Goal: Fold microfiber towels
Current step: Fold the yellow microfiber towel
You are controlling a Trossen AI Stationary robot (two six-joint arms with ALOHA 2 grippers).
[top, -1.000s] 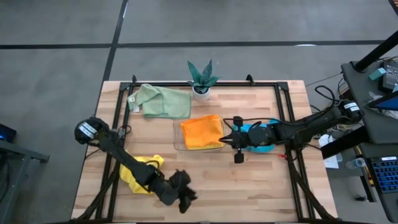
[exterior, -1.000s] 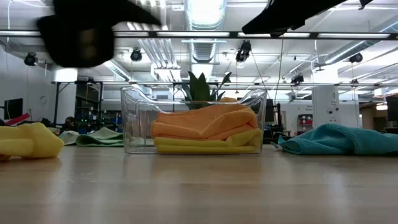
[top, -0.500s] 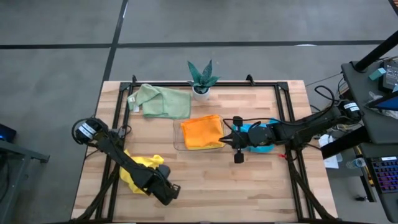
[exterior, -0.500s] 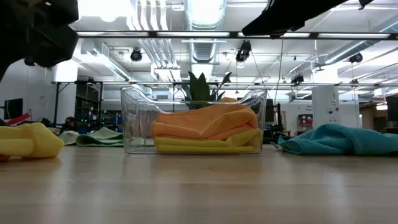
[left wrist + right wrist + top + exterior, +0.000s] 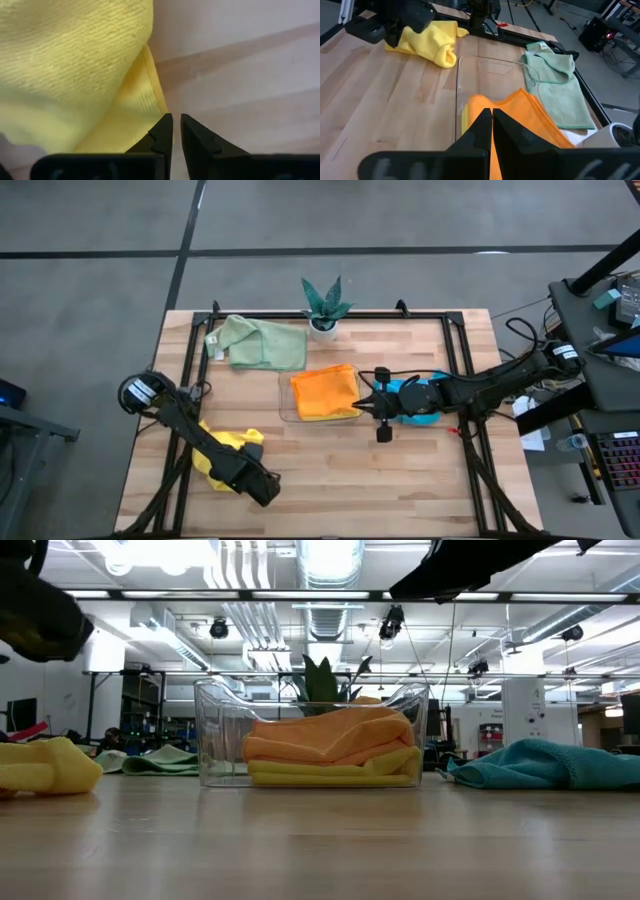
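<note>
Yellow towel (image 5: 75, 75) edge sits just beside the left gripper (image 5: 176, 131), jaws nearly pressed together, pinching nothing.

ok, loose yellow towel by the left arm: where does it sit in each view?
High: yellow towel lower left, under the left arm.
Low: far left on the table.
Left wrist: fills upper left.
Right wrist: upper left.
Shared landmark: clear tray, absent from left wrist.

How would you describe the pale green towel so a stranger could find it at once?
Start at the small potted plant on the table's far edge. Just to its left the pale green towel lies loosely rumpled on bare wood, the only green cloth, outside the clear tray.
</note>
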